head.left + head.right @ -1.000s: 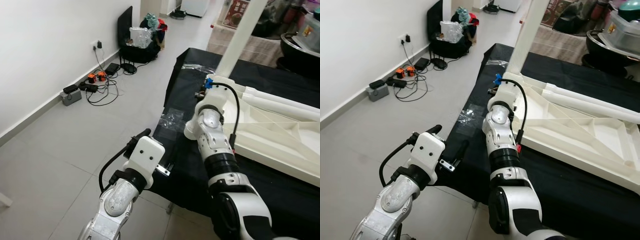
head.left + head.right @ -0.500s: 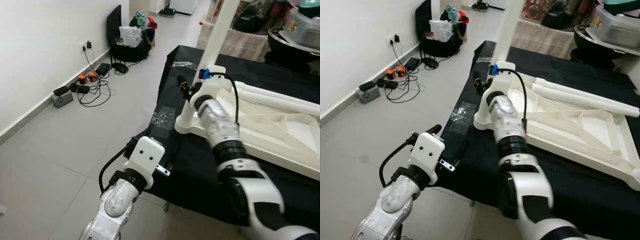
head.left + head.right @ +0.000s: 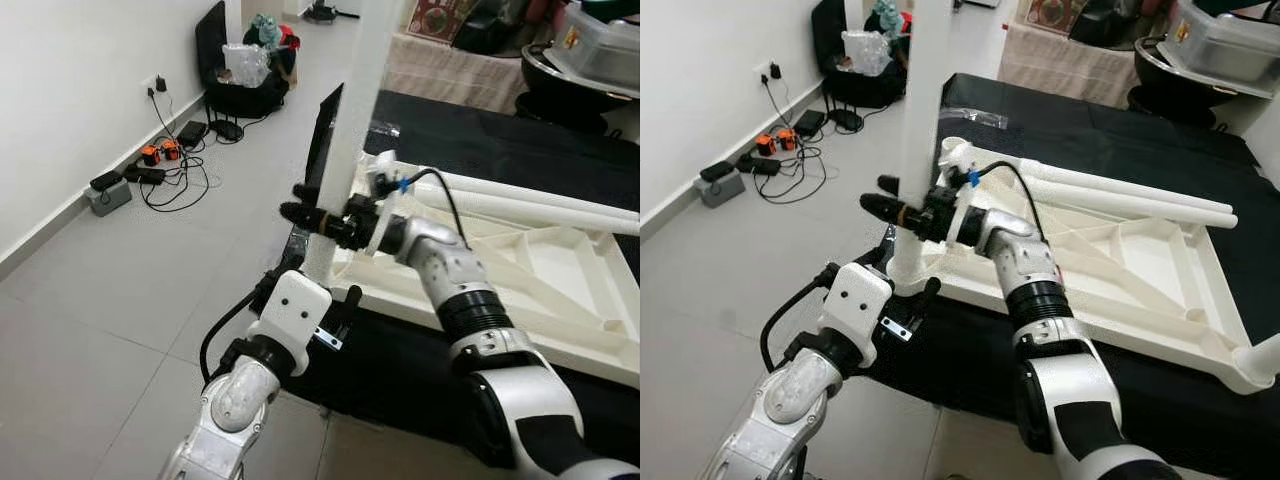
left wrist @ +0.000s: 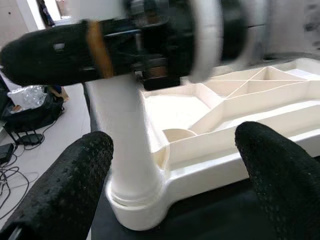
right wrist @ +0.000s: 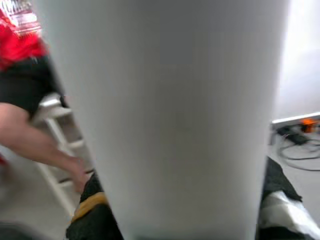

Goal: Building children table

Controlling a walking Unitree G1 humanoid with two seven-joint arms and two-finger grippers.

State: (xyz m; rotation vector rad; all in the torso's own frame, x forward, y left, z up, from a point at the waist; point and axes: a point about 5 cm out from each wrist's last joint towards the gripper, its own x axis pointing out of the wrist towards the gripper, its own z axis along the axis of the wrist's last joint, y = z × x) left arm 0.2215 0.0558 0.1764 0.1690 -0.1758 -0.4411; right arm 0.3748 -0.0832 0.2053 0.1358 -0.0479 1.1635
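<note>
From the head: right gripper (image 3: 312, 215) clamped round upright white table leg (image 3: 345, 130) socketed in upturned white tabletop (image 3: 1120, 260) on black cloth (image 3: 400, 365); from the left wrist: left gripper (image 4: 170, 185) fingers wide apart, holding nothing, near that corner.

No readable text anywhere here; the white table frame (image 3: 1120, 250) and its upright leg (image 3: 345, 150) carry no label or brand; the box (image 3: 440, 18) at the far end of the room has some print on it, but it's too small and cut off to make out; the arms show no markings; the clutter (image 3: 150, 160) by the wall is too tiny to read anything off.
</note>
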